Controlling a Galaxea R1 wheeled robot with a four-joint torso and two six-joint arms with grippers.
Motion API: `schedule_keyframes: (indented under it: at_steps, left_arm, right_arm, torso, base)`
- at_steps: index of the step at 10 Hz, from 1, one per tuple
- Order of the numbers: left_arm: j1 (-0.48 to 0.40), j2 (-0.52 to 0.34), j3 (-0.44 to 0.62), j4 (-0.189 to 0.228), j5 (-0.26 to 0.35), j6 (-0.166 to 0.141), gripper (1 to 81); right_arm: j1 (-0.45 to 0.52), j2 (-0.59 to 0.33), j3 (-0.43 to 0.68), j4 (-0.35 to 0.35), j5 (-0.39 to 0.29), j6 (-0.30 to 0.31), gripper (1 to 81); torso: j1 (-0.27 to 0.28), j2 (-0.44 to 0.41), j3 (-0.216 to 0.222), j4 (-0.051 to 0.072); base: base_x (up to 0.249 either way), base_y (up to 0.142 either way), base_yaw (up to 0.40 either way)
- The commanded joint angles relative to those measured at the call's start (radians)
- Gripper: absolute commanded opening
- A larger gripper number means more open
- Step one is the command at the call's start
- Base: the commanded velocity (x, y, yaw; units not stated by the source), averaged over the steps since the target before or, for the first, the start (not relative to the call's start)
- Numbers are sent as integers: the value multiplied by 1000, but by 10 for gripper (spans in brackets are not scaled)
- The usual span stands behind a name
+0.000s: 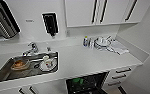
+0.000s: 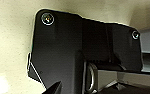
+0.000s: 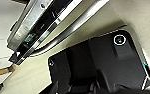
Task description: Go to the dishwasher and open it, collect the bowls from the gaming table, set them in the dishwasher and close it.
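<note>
From the head view, a white tabletop [image 1: 76, 61] runs across a kitchen corner. Under its front edge at about 5 o'clock the dishwasher [image 1: 87, 83] stands open, its dark inside showing wire racks, with a green bowl [image 1: 78, 81] sitting in the rack toward the left. At 9 o'clock a steel sink [image 1: 6, 72] is set into the tabletop, holding an orange dish [image 1: 19, 64] and a white plate with a cup [image 1: 48, 63]; a tap [image 1: 31, 48] stands at its back edge. Toward 2 o'clock a bottle [image 1: 85, 41] and a cluster of dishware [image 1: 102, 43] stand beside a folded cloth [image 1: 119, 48]. White wall cabinets [image 1: 101, 11] with black handles hang at 1 o'clock.

In the left wrist view, pale floor lies behind the robot's parts; I cannot tell how the left jaws stand.

In the right wrist view, the dishwasher's steel door edge [image 3: 41, 27] crosses at 11 o'clock; I cannot tell the right jaws' state either.
</note>
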Motion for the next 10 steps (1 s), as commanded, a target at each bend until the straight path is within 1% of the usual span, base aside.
schedule_keyframes:
  at_steps: [1, 5, 8, 9, 10]
  left_arm:
    - [-15, -6, -1, 0, 47, -1, 811]
    - [-21, -5, -1, 0, 47, -1, 811]
    - [-23, -2, -1, 0, 48, 1, 811]
    - [-25, -1, -1, 0, 48, 1, 811]
    - [-26, 0, -1, 0, 48, 1, 811]
  right_arm:
    - [11, 18, -62, -56, -33, -3, 811]
    - [-34, 72, -161, -110, -52, -3, 811]
    - [-38, 79, -171, -118, -82, -3, 811]
    - [-40, 84, -171, -126, -107, -8, 811]
    - [-46, 95, -181, -154, -116, -8, 811]
  torso:
    - [63, -98, 0, 0]
    - [152, -242, 1, 0]
    - [223, -356, 1, 0]
    - [247, -393, 1, 0]
    - [268, -428, 2, 0]
  base:
    - [0, 0, 0]
    - [0, 0, 0]
    - [0, 0, 0]
    - [0, 0, 0]
    - [0, 0, 0]
